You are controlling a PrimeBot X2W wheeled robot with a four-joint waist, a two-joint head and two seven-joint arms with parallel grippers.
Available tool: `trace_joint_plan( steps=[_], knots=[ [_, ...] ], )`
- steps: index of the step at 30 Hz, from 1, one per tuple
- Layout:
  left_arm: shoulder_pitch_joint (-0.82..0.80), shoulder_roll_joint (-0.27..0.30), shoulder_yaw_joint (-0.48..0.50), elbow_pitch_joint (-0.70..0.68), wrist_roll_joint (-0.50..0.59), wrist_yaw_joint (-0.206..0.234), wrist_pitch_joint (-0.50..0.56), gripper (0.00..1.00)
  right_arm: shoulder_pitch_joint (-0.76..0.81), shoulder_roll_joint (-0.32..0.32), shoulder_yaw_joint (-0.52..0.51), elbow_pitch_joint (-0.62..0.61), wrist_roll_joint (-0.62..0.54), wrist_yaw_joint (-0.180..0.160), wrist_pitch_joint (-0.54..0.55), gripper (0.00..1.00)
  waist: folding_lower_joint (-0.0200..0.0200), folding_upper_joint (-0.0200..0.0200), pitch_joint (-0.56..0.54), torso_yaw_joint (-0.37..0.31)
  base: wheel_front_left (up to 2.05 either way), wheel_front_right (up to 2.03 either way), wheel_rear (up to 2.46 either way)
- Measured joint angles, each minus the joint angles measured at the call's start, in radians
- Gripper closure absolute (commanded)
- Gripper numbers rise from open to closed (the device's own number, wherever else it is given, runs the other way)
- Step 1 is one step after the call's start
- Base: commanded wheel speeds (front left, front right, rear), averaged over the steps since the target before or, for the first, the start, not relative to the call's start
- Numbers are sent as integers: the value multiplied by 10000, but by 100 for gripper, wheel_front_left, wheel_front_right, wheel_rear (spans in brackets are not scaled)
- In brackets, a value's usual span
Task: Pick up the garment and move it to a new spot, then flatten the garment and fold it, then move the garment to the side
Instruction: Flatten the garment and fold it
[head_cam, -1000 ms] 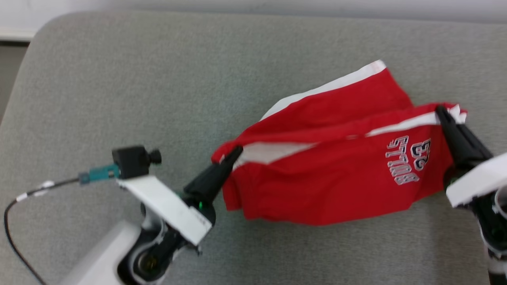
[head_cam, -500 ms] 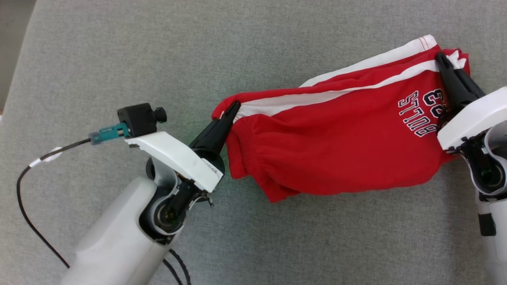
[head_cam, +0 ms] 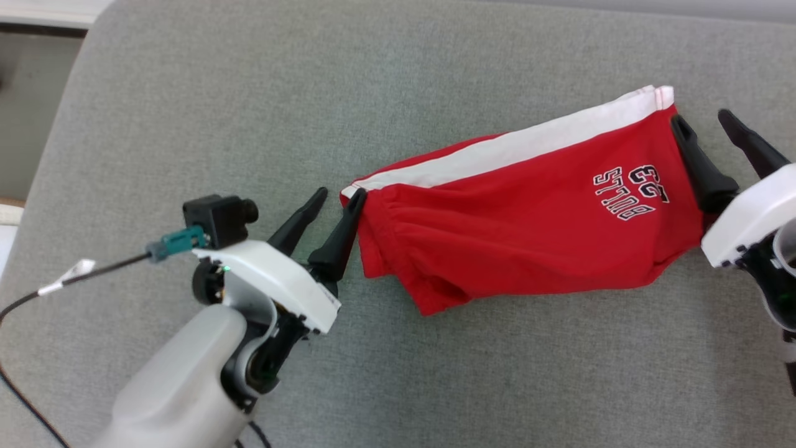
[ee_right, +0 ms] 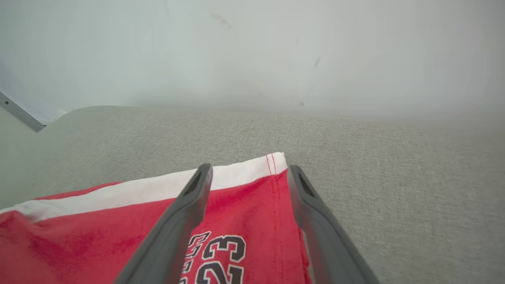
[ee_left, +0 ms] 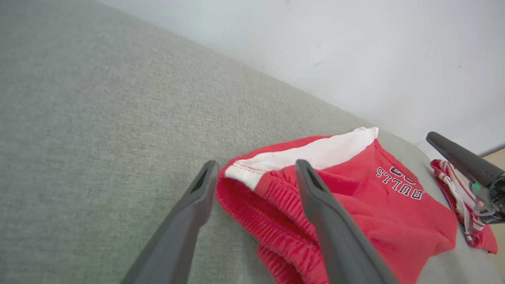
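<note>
The left gripper, with its dark fingers splayed wide, is parked at the gathered left end of the red-and-white jersey shorts, which are laid rumpled on the grey fabric cushion. The right gripper is gaping over their right end. Flattening is probably best done with the corners re-pinched and tugged outward.

Grey woven cushion spreads wide, its corner rounding off at the upper left of the head view. Past that corner there's darker grey floor, and a white strip along the top. Behind the cushion stands a plain pale wall, faintly scuffed and evenly lit.
</note>
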State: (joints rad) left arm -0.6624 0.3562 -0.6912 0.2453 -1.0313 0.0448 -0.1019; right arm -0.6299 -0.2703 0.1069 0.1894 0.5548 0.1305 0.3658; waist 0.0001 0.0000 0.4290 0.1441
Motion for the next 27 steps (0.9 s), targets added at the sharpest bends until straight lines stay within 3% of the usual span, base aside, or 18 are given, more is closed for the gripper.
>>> trace_joint_plan(
  steps=[7,13,19,24,26,27],
  knots=[
    [411,688,-357,-779,1973,1149,-1139,0,382,-867,-259,-228,-640,-2,1156,0,-1,0,-425,14,0,0,0],
    [1011,562,-6,-1321,3116,1649,-1565,0,373,-905,-493,238,-803,-2,2374,0,-1,0,-289,422,0,0,0],
    [1935,-167,1152,-1868,4094,1444,-1611,0,320,-947,-499,832,-1229,-2,2947,0,-1,0,-110,934,0,0,0],
    [2669,-769,1845,-1787,4771,838,-1611,0,287,-1012,-512,1032,-1101,-8,3498,0,-1,0,-98,1264,0,0,0],
    [2918,-1051,2069,-1720,4993,617,-1613,0,298,-1041,-407,1009,-867,-35,3657,5,-1,0,-123,1344,0,0,0],
    [3026,-1174,2190,-1661,5112,500,-1613,0,312,-1034,-341,993,-755,-35,3710,54,-2,0,-136,1372,0,0,0]
  ],
)
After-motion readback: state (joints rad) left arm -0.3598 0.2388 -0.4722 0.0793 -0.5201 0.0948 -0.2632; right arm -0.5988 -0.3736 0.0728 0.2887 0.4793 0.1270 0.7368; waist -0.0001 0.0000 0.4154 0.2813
